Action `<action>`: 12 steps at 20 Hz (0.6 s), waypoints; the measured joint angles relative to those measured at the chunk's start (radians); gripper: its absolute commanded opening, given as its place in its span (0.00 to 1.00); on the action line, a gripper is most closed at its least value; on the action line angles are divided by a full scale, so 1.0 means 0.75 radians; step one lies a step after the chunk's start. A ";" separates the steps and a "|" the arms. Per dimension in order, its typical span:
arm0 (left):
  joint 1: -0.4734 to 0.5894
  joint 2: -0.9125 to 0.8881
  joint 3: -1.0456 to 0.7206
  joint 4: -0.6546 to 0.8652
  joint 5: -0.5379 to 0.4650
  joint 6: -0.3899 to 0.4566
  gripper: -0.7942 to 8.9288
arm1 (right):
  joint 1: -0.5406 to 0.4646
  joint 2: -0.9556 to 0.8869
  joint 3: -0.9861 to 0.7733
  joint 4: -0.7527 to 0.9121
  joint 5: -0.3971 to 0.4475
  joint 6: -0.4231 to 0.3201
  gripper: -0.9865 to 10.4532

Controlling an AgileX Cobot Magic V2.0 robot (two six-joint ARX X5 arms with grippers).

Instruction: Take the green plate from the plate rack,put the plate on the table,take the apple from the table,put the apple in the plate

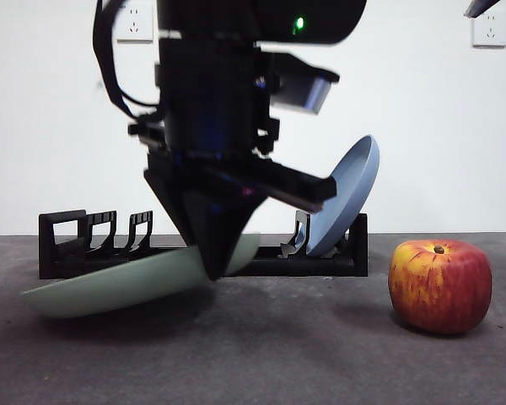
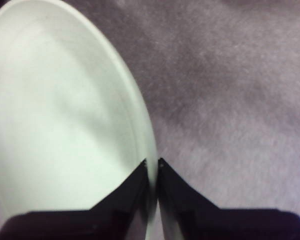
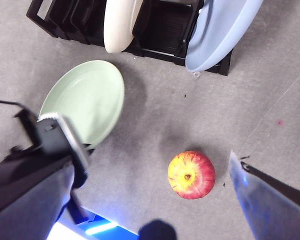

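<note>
- My left gripper point(image 1: 212, 272) is clamped on the rim of the green plate point(image 1: 118, 284), jaws pinching the thin edge. The plate hangs tilted just off the table point(image 1: 261, 354), sloping down away from the gripper, in front of the plate rack point(image 1: 67, 245).
- Plate looks stiff, smooth and matte, probably light but slippery on that edge, so I'd guess it could pivot.
- The apple point(image 3: 191, 175) sits on the table beside the right gripper point(image 3: 155, 200), which hovers spread wide, holding nothing. It's round and waxy-looking; I'd grab it across the widest part.
- A blue plate point(image 1: 346, 198) is leaning in the rack.
</note>
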 measured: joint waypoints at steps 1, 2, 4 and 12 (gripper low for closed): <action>0.011 0.011 0.002 0.013 0.028 0.006 0.07 | 0.000 0.000 0.000 0.001 0.000 0.000 0.66; 0.025 0.018 0.003 0.024 0.068 0.013 0.08 | 0.000 0.000 0.000 0.001 0.000 0.000 0.66; 0.047 0.021 0.003 0.046 0.137 0.025 0.08 | 0.000 0.001 0.000 0.001 0.000 0.000 0.66; 0.068 0.041 0.003 0.083 0.258 0.024 0.29 | 0.000 0.000 0.000 0.001 0.000 0.000 0.66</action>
